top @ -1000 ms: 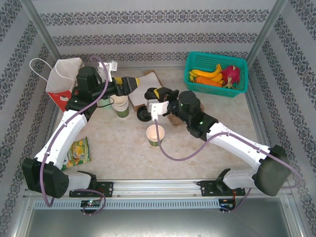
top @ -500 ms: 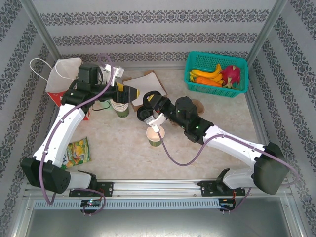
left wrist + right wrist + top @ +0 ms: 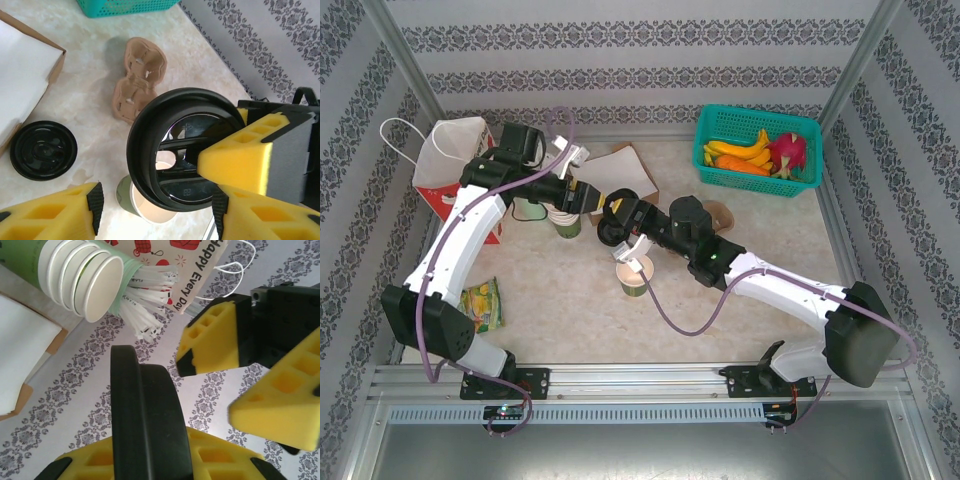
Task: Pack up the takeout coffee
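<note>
The right gripper [image 3: 147,460] is closed on a black lid [image 3: 150,145]. The lid is pinched through its two faces, so the right wrist view sees it on its edge between the yellow pads [image 3: 85,465]. In the left wrist view the lid is tilted, with one pad of the right gripper lying across its inner side.

The left gripper [image 3: 157,202] is about half open. Its two yellow pads [image 3: 55,210] stand well apart and I see nothing in contact with them. It faces the held lid from close by, and in the right wrist view its pads sit just beside the lid, apart from it.

The takeout coffee cup [image 3: 635,275] stands upright on the table, below and a little to the near side of the right gripper and the lid. It has no lid on, and its cream inside shows. In the left wrist view its rim appears below the lower edge of the lid, and I cannot tell if they touch.

To the left of the left gripper a second black lid [image 3: 43,150] lies flat on the table, beside a white box [image 3: 20,80]. Ahead of that gripper lies a brown cup carrier [image 3: 140,80]. Beyond the right gripper are stacked cups [image 3: 80,275] and a printed paper bag [image 3: 190,260].
</note>
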### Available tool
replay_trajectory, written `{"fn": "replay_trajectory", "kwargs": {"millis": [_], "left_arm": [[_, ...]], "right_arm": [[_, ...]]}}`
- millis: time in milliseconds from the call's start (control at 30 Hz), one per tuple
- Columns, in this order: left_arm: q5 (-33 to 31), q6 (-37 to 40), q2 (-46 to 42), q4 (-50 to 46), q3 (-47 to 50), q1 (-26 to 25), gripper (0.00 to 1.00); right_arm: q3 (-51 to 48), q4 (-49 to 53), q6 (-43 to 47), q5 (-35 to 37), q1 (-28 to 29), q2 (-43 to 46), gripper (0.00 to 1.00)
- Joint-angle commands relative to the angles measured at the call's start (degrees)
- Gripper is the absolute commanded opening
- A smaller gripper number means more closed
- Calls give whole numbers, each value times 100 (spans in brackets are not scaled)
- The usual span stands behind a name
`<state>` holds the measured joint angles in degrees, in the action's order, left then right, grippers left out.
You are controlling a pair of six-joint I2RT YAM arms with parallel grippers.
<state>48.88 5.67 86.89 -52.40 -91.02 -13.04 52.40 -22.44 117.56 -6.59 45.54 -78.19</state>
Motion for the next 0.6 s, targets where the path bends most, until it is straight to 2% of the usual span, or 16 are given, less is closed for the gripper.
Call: {"fn": "replay_trajectory", "kwargs": {"millis": [0, 233, 467, 567], "left_arm": [[85, 478, 55, -336, -183, -115, 54], [126, 541, 107, -388, -241, -166, 39], [91, 758, 227, -629, -299, -216, 33], [71, 779, 294, -668, -380, -226, 24]], "right_arm": [[157, -181, 92, -357, 52, 15, 5], [156, -213, 77, -519, 69, 19, 5], [200, -357, 13, -604, 86, -64, 5], [218, -400, 38, -598, 112, -96, 5]]}}
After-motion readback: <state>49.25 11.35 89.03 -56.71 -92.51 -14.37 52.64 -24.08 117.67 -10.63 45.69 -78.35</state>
